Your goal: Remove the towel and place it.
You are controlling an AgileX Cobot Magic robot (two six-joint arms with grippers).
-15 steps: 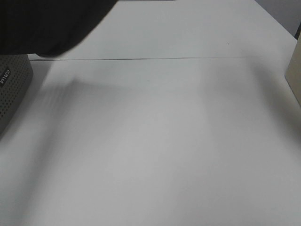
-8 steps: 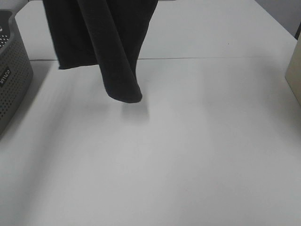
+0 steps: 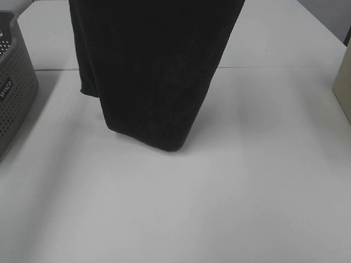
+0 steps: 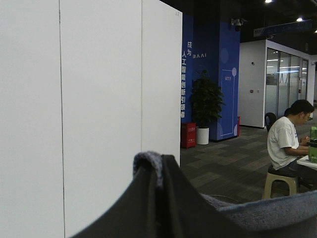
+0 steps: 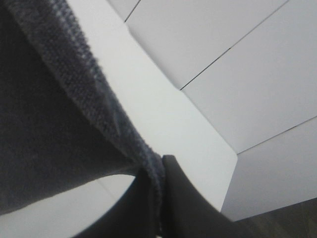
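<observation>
- White counter (image 3: 247,192) with a grey perforated basket (image 3: 13,93) at its left edge.
- Change: the towel (image 3: 153,71), half a second back a narrow drape by the far-left side, now hangs wider and lower over the counter's middle-left, clear of the basket.
- Reading: removal looks done; laying it down remains.
- Long axis vertical, folded lower end pointing down at the counter; contact unclear.
- Left jaws and right jaws each clamp its upper hem.
</observation>
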